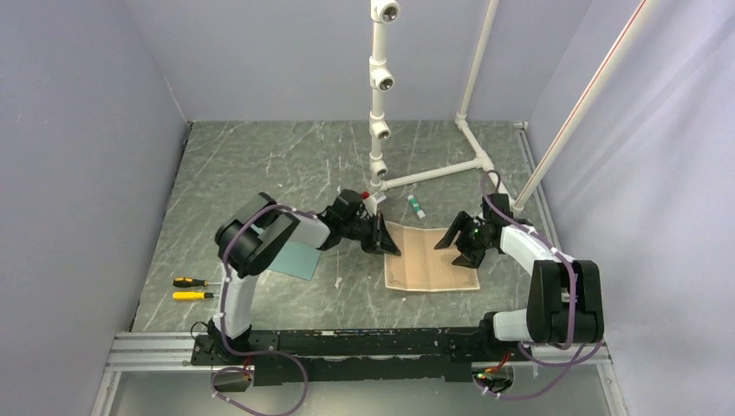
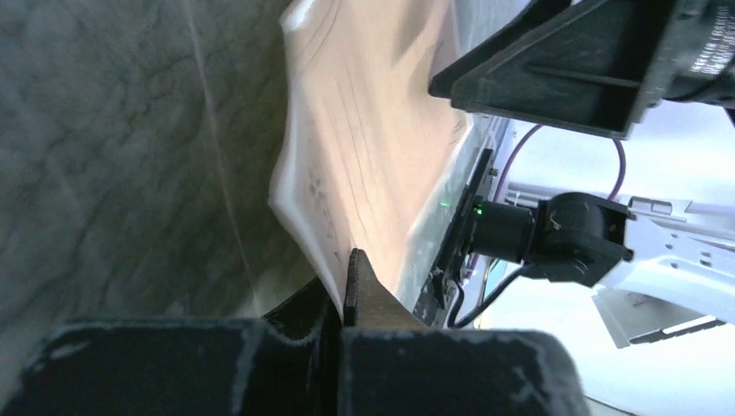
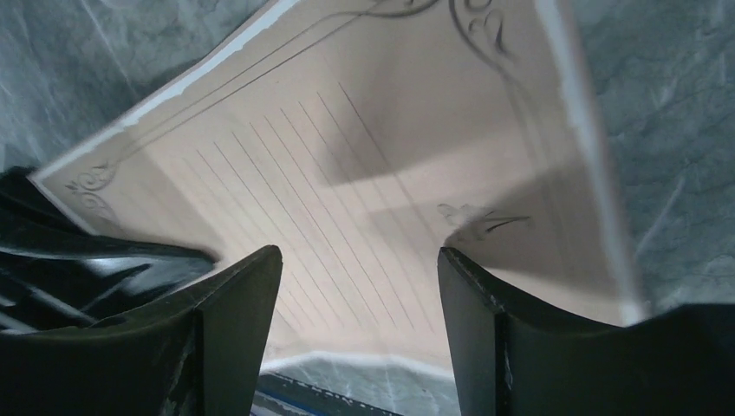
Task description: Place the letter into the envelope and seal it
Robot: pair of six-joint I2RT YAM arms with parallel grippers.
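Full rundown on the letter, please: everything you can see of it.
The tan-cream rectangular paper letter shows a dark ornamental scroll border, fine ruled lines and a pale rim, with the printed face up. It lies on the grey marbled table between the two arms, its left edge raised and bowed. The left gripper is shut on that edge. The right gripper hangs open over the opposite side; whether it touches the sheet cannot be told.

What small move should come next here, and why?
Probably lower the right gripper and close it on the letter. It hangs open above the sheet, while the left gripper pinches the opposite edge, lifted off the table. With both edges held, the sheet could be carried toward the envelope.
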